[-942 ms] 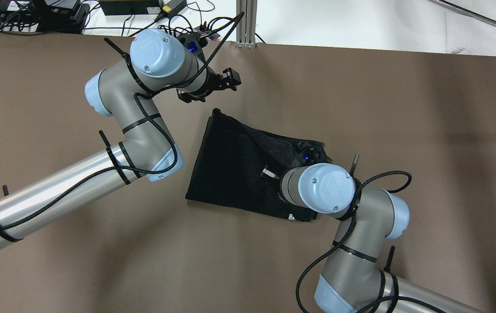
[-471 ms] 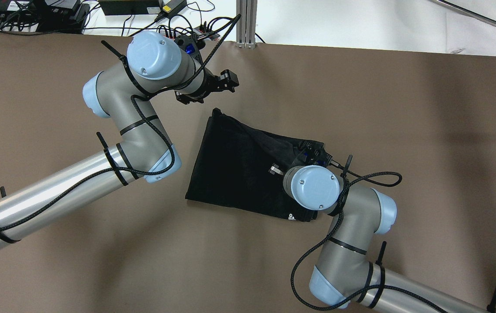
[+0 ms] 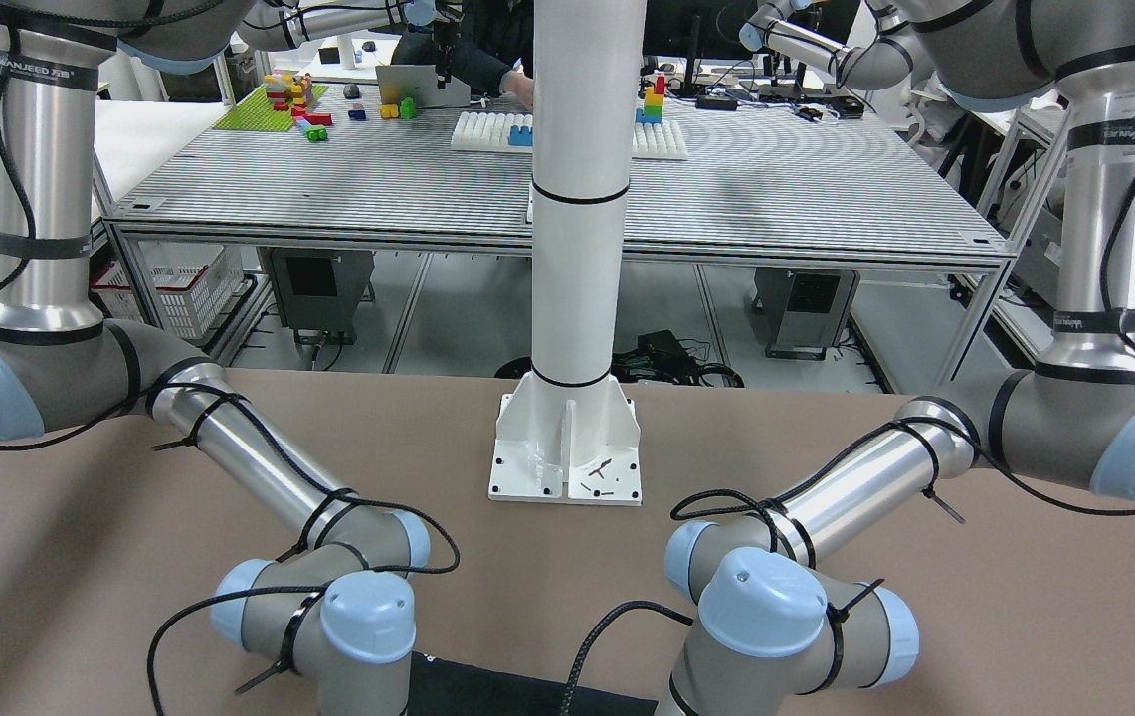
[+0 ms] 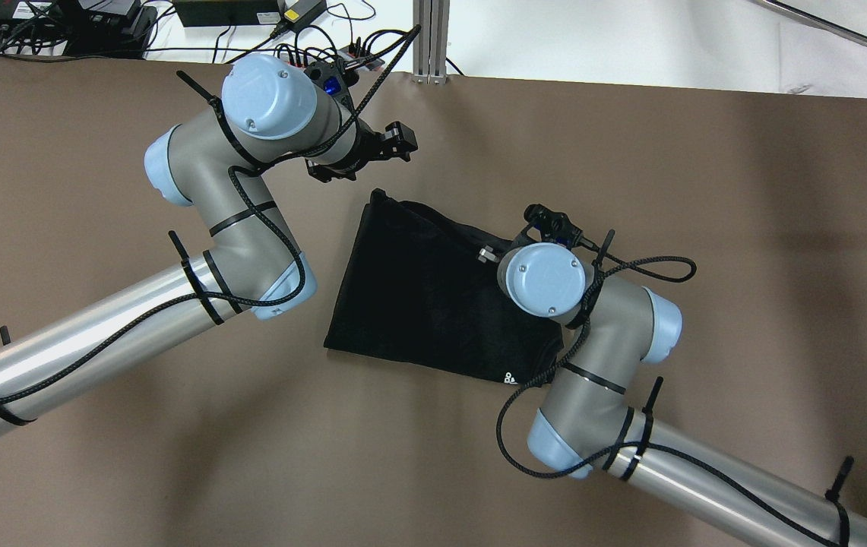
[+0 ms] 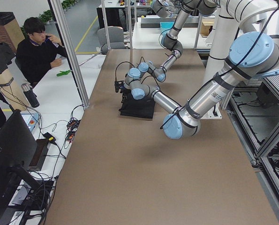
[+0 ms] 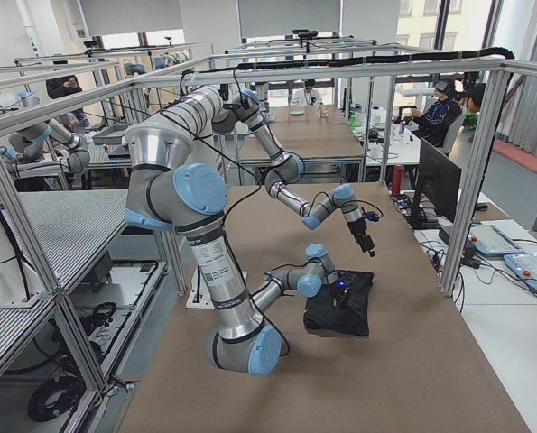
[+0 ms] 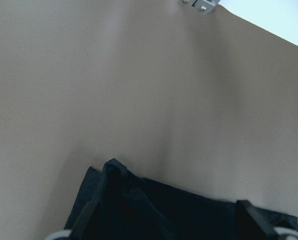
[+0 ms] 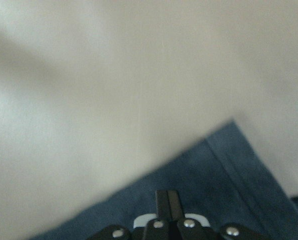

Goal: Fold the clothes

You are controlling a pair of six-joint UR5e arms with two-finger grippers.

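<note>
The black garment [image 4: 418, 296] lies flat on the brown worktop [image 4: 745, 228] between the two arms. A ridge runs from its far corner toward the right wrist. The left tool [image 4: 401, 143] hangs just beyond that far corner, fingers apart. The right tool [image 8: 166, 195] sits over the garment's right edge, fingers pressed together; I cannot tell whether they touch the cloth.

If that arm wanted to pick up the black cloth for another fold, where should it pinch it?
Probably the far corner of the black garment, nearest the left gripper. The cloth bunches into a small raised peak there, so the open fingers could come down from above and close on it. The rest lies flat on the table.
</note>
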